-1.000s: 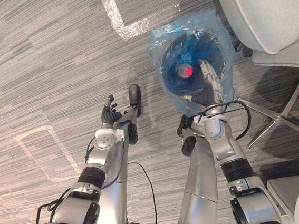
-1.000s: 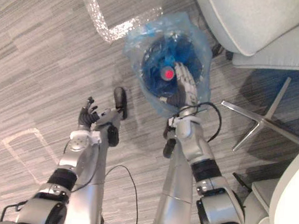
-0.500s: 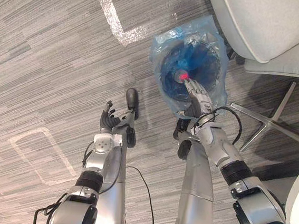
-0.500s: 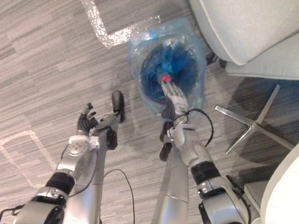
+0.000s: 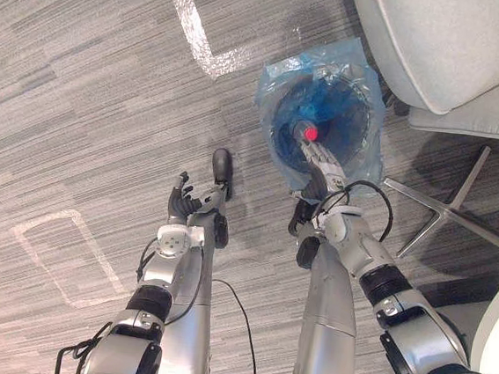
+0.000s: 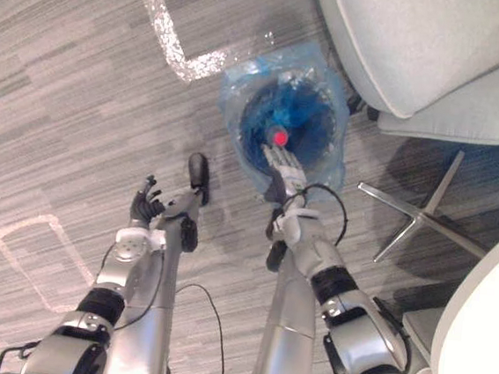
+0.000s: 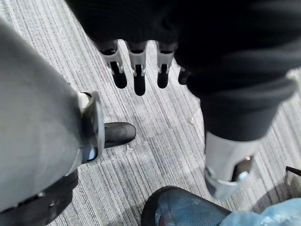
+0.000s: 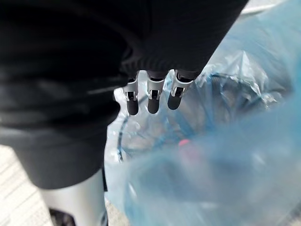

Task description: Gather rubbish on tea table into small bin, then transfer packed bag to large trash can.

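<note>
My right hand: stretched out flat over the near rim of the bin, fingers straight and side by side, holding nothing; the tips reach in above the bag's opening
My left hand: hovering over the grey striped carpet, well apart from the bin, fingers loose and nearly straight, thumb apart, nothing in it
Small bin: a dark round bin lined with a translucent blue plastic bag, standing upright on the carpet just ahead of my right arm; the bag's edge is folded out over the rim all round
Rubbish: a clear, greyish bottle with a red cap stands inside the bin, cap up, right at my right fingertips; I cannot tell whether they touch it
Beside the bin: a pale grey upholstered chair with chrome legs, close on the bin's far right side
Floor marks: a white tape corner beyond the bin to the left, and a white tape outline left of my left arm
</note>
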`<state>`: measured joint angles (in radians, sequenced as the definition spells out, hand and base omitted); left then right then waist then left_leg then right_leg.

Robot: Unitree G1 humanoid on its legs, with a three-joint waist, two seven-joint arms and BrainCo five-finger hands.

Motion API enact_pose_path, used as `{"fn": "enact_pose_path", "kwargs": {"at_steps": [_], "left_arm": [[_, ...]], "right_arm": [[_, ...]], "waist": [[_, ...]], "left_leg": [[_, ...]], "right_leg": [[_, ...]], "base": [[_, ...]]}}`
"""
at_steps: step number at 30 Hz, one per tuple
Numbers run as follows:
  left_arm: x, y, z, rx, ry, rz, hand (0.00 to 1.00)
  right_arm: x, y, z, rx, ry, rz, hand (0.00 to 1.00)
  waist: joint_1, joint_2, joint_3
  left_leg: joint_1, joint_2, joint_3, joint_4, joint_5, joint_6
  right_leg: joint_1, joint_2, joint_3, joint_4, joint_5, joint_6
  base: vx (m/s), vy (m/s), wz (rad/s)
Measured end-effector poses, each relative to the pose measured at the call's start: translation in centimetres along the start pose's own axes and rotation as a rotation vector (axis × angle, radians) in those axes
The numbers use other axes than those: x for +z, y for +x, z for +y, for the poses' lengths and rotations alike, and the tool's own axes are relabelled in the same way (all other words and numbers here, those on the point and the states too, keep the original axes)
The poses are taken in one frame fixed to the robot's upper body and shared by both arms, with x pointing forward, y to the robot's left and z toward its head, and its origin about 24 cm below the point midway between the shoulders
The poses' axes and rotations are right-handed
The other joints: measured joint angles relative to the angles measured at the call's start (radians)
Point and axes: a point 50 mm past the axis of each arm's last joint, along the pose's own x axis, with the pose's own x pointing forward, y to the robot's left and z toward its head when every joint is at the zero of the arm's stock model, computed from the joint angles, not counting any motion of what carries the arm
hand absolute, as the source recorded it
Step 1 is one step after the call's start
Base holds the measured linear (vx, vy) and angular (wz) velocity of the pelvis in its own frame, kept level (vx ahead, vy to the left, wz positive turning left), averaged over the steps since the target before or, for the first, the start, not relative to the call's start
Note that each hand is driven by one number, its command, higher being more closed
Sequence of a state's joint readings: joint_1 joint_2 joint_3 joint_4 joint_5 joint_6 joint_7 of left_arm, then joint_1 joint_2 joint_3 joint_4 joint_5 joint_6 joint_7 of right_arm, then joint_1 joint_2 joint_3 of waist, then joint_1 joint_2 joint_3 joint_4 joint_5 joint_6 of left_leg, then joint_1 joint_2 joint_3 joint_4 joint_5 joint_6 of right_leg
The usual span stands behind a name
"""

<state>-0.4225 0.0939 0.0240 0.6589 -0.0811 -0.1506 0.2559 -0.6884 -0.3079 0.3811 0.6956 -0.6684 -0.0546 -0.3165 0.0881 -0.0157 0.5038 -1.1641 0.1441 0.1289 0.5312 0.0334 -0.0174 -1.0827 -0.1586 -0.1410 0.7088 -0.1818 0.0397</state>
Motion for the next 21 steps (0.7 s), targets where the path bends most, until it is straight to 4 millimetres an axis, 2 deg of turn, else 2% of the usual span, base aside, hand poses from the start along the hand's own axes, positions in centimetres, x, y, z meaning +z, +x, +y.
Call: {"fn": "enact_pose_path", "kwargs": {"at_steps": [3,6,7,9,12,16,21], "left_arm": [[0.2,0.1,0.1,0.012,-0.007,-0.004,0.00],[1.1,0.5,0.2,0.042,-0.039,-0.030,0.00],[1.2,0.6,0.0,0.043,-0.044,-0.035,0.00],[1.9,0.9,-0.1,0.050,-0.076,-0.049,0.00],[2.4,1.2,-0.2,0.066,-0.110,-0.059,0.00],[2.4,1.1,-0.4,0.067,-0.127,-0.053,0.00],[2.5,1.2,-0.4,0.067,-0.128,-0.058,0.00]], "right_arm": [[-0.3,0.2,0.3,-0.001,0.025,0.047,0.00],[-0.9,0.8,-0.8,-0.055,0.044,0.100,0.00],[-1.1,0.9,-1.0,-0.064,0.046,0.114,1.00],[-2.2,1.2,-1.9,-0.101,0.054,0.184,1.00],[-2.7,1.5,-2.6,-0.126,0.066,0.223,1.00],[-2.4,1.9,-3.0,-0.140,0.073,0.216,1.00],[-1.7,1.9,-2.1,-0.126,0.122,0.216,1.00]], "waist": [[0.000,0.000,0.000],[0.003,0.000,0.000],[0.003,0.000,0.000],[0.001,0.001,0.000],[0.003,0.001,0.000],[0.009,0.001,0.000],[0.011,0.001,0.000]], "left_leg": [[-0.009,-0.001,-0.004,-0.004,0.003,0.000],[-0.049,-0.003,-0.006,-0.007,0.007,-0.002],[-0.057,-0.005,-0.009,-0.009,0.011,0.002],[-0.086,-0.027,-0.030,-0.033,0.044,0.000],[-0.111,-0.040,-0.053,-0.040,0.061,-0.003],[-0.114,-0.047,-0.058,-0.054,0.059,-0.008],[-0.114,-0.043,-0.055,-0.066,0.064,-0.012]], "right_leg": [[-0.008,0.000,-0.006,-0.001,0.000,-0.001],[-0.049,-0.001,-0.006,0.003,0.000,-0.002],[-0.058,-0.002,-0.009,0.005,0.000,-0.002],[-0.091,-0.016,-0.023,0.019,-0.005,-0.006],[-0.111,-0.030,-0.047,0.041,-0.021,-0.011],[-0.123,-0.036,-0.047,0.055,-0.029,-0.013],[-0.128,-0.035,-0.048,0.053,-0.029,-0.014]], "base": [[-0.01,-0.019,0.02],[0.00,0.000,0.00],[0.00,-0.014,0.13],[0.01,-0.011,0.33],[0.00,-0.019,0.31],[-0.02,-0.023,0.12],[-0.02,-0.013,0.02]]}}
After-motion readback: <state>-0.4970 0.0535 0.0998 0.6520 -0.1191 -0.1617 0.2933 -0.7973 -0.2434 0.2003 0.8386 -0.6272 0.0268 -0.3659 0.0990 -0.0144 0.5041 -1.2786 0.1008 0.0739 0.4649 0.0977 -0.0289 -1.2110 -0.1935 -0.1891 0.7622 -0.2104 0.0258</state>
